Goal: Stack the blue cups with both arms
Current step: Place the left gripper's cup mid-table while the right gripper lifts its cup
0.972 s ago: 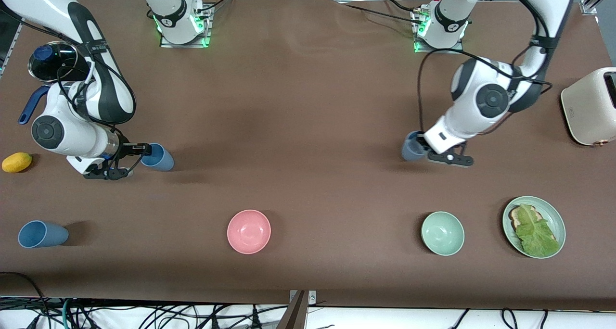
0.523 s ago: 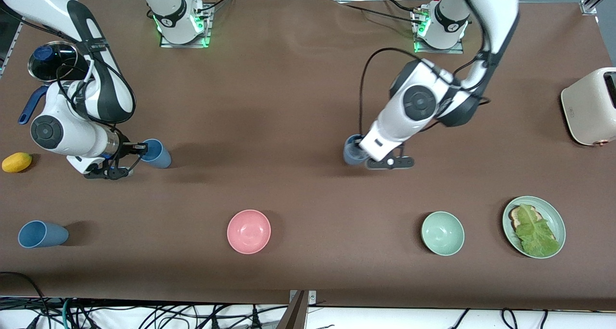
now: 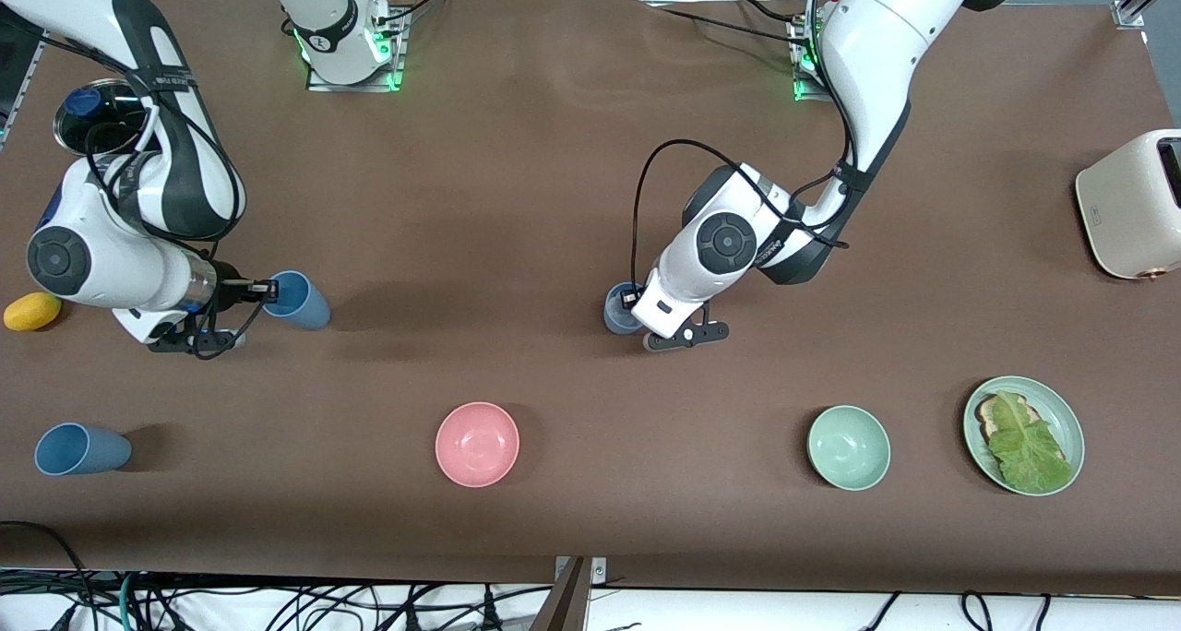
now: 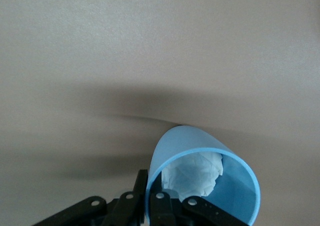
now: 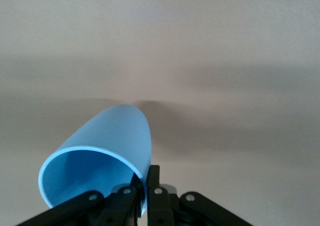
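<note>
Now left gripper [image 3: 630,297] pinching slate-blue cup [image 3: 616,312] rim, right gripper [image 3: 268,289] pinching bright blue cup [image 3: 300,301]

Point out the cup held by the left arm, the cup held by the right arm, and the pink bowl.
Left arm's cup [image 3: 616,310], front view: the slate-blue wall showing beside the wrist.
Right arm's cup [image 3: 300,301], front view: its outer blue wall below the rim.
Pink bowl [image 3: 477,444], front view: middle of its inner surface.

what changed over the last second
The left claw, shut on the slate-blue cup, carried it from the left arm's end toward mid-table. The right claw closed on the brighter blue cup, which barely moved. The third blue cup, bowls and plate stayed put.
</note>
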Controlling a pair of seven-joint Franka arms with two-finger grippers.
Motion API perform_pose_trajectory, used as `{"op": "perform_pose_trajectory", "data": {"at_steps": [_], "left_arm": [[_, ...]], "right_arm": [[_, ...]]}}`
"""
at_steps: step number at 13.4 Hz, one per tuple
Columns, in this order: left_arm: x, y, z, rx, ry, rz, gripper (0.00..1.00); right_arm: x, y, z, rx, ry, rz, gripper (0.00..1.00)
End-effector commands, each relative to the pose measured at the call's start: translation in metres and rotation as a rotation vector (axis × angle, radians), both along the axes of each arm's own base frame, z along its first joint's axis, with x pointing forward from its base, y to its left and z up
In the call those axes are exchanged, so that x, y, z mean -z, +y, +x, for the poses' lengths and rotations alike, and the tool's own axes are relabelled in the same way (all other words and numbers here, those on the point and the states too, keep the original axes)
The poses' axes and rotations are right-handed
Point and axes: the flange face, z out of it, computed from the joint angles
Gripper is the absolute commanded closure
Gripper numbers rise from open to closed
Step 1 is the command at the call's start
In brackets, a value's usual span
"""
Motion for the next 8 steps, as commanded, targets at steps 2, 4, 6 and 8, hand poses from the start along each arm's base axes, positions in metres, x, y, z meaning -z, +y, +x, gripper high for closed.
{"op": "perform_pose_trajectory", "data": {"at_steps": [2, 4, 6, 8], "left_arm": [[-0.025, -0.002, 0.008, -0.021, -0.019, -0.016, 0.00], [-0.056, 0.008, 0.010, -0.019, -0.016, 0.001, 0.00], [-0.097, 0.030, 0.011, -0.005, -0.004, 0.043, 0.00], [-0.135, 0.054, 0.013, -0.023, 0.001, 0.066, 0.00]], "right_arm": [[-0.041, 0.061, 0.014, 0.102, 0.032, -0.019, 1.00], [-0.058, 0.102, 0.015, 0.170, 0.044, -0.048, 1.00], [-0.071, 0.147, 0.011, 0.222, 0.041, -0.073, 1.00], [-0.085, 0.201, 0.001, 0.270, 0.045, -0.101, 1.00]]}}
